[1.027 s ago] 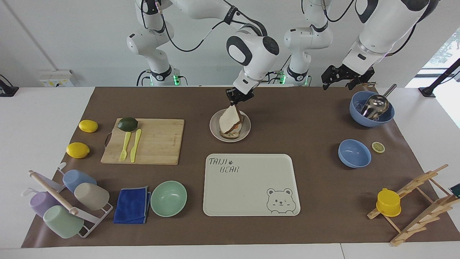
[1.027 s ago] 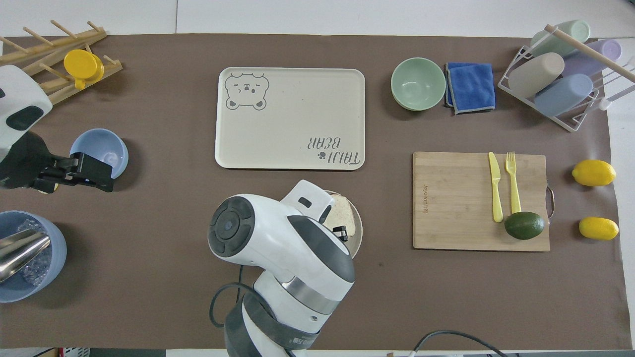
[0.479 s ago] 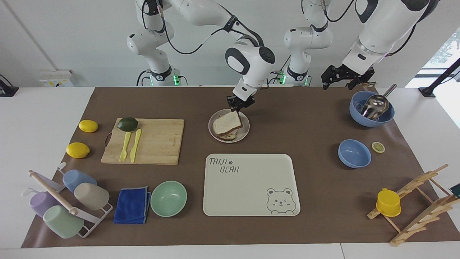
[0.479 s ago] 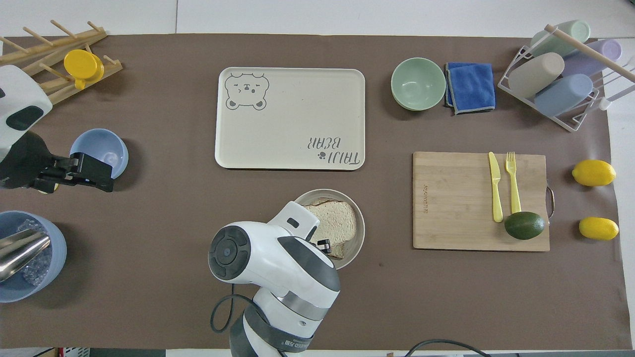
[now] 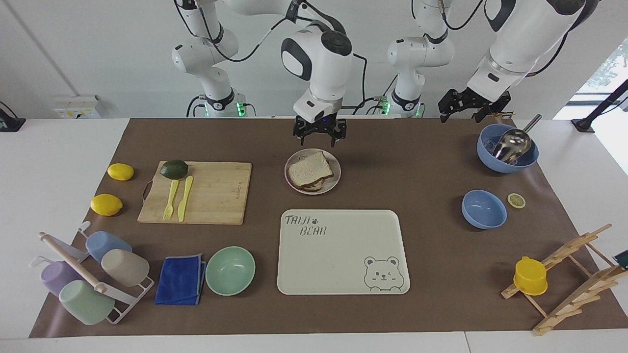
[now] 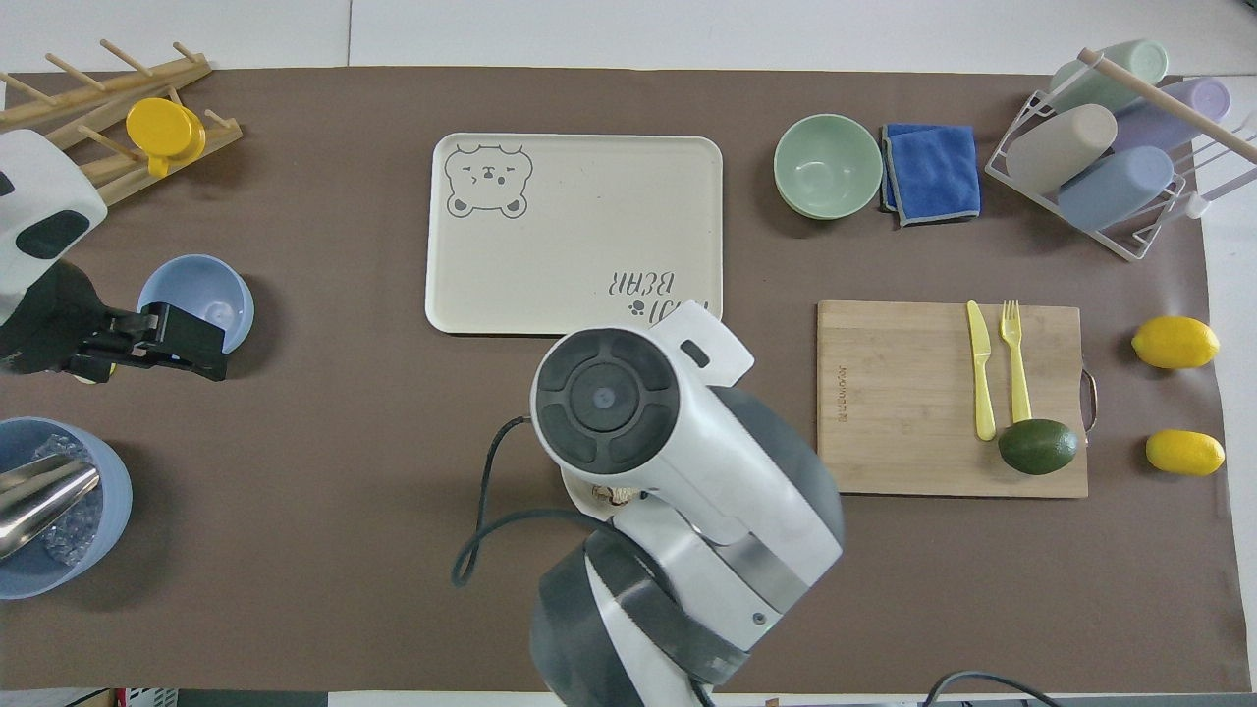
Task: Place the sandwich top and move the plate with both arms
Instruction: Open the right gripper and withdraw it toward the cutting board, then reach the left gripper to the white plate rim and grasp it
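Note:
The sandwich top [image 5: 310,168] lies flat on the stacked sandwich on the round plate [image 5: 331,184], in the middle of the table on the robots' side of the tray. My right gripper [image 5: 319,139] hangs open and empty high above the plate, clear of the bread. In the overhead view the right arm covers nearly all of the plate and hides its own gripper. My left gripper [image 5: 470,107] [image 6: 208,355] waits in the air, open and empty, near the blue bowl with the metal scoop [image 5: 508,147].
A cream bear-print tray [image 5: 343,252] lies farther from the robots than the plate. A cutting board [image 5: 211,193] with fork, knife and avocado, two lemons, a mint bowl [image 5: 230,270], a blue cloth and a cup rack stand toward the right arm's end. A small blue bowl [image 5: 484,209] and wooden rack stand toward the left arm's end.
My right gripper opened and let go of the bread slice, which dropped from tilted to flat on the sandwich. The gripper then rose and turned straight down. The left arm stayed still.

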Action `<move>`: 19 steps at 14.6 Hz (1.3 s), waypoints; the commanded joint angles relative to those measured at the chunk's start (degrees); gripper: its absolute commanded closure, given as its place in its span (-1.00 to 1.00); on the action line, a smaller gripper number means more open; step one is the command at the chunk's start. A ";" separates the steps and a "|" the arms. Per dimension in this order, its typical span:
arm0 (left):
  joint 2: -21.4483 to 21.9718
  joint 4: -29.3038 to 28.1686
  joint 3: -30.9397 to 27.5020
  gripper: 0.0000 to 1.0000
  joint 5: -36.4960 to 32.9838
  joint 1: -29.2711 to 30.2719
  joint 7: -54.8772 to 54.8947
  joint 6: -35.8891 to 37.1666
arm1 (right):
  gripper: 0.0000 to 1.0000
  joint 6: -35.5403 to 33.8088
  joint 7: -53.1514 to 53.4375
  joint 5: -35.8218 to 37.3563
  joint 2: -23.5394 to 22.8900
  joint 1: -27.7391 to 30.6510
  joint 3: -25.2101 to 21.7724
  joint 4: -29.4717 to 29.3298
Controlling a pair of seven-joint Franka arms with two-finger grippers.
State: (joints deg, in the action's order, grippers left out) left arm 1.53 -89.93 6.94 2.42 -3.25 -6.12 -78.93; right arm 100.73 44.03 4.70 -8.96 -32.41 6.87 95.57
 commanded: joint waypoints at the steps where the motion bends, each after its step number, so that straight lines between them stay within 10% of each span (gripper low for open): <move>1: 1.02 -0.77 -0.17 -1.00 -0.57 0.34 0.41 -0.52 | -1.00 -5.87 -7.88 -2.32 3.50 7.69 -0.54 -2.05; 8: 1.90 -1.82 -0.08 -1.00 -0.57 -0.09 0.06 -2.00 | -1.00 -16.61 -25.92 -5.05 11.86 11.32 -19.77 -1.97; 19: 5.68 -28.35 0.53 -1.00 4.44 -12.82 -5.64 -28.61 | -1.00 -17.50 -39.73 -5.14 11.95 21.43 -19.26 -2.23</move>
State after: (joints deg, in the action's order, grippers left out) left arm 5.13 -111.96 8.13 6.31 -13.17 -10.12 -101.41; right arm 83.38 5.65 0.77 2.91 -12.60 -13.92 92.98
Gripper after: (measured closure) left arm 0.000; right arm 0.000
